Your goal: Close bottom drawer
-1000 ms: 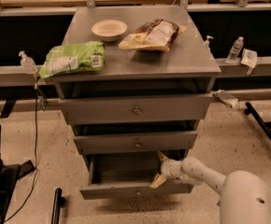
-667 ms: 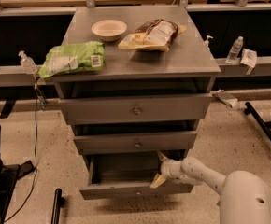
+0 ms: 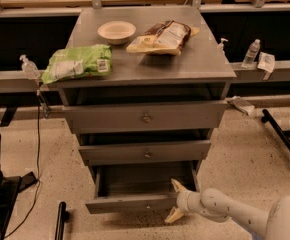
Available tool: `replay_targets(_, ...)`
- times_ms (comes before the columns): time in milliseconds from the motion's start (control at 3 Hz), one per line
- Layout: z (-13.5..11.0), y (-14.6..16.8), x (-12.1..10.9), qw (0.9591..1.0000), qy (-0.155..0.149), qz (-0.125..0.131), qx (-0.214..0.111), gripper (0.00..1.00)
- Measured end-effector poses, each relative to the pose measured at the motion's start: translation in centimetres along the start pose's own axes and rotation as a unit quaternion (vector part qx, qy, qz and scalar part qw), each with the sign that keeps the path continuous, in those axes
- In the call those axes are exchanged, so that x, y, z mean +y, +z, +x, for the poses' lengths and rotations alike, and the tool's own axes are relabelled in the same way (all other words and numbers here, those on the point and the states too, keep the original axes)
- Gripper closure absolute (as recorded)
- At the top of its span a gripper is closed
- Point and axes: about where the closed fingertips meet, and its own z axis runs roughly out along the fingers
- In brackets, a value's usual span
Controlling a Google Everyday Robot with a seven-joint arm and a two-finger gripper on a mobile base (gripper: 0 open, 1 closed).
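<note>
The bottom drawer [image 3: 130, 203] is the slimmest grey front of three, with a small round knob, and stands pulled out the farthest; its plain grey box looks empty. My gripper [image 3: 176, 200] is at the right end of that drawer front, one pale fingertip [image 3: 177, 185] above the front's top edge over the box and the other below it by the floor. The fingers are spread, with the right end of the front between them. The white arm [image 3: 225, 211] comes in from the lower right.
The middle drawer [image 3: 145, 152] and top drawer [image 3: 145, 116] are also partly out. On the cabinet top lie a green bag [image 3: 77, 62], a white bowl [image 3: 116, 31] and a brown snack bag [image 3: 164, 37]. A black stand [image 3: 61, 219] is at lower left.
</note>
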Motion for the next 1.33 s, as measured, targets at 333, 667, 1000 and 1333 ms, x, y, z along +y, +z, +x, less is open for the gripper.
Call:
replay_targets(333, 0.0, -0.2, -0.1, 1.0000, 0.000, 0.001, 0.000, 0.00)
replay_targets(667, 0.1, 0.5, -2.5, 0.9998, -0.001, 0.011, 0.016, 0.00)
replay_targets(1000, 1.0, 2.7, -4.5, 0.9995, 0.014, 0.004, 0.029, 0.00)
replay_targets(1333, 1.7, 4.9, -7.0, 0.9989, 0.024, 0.008, 0.041, 0.00)
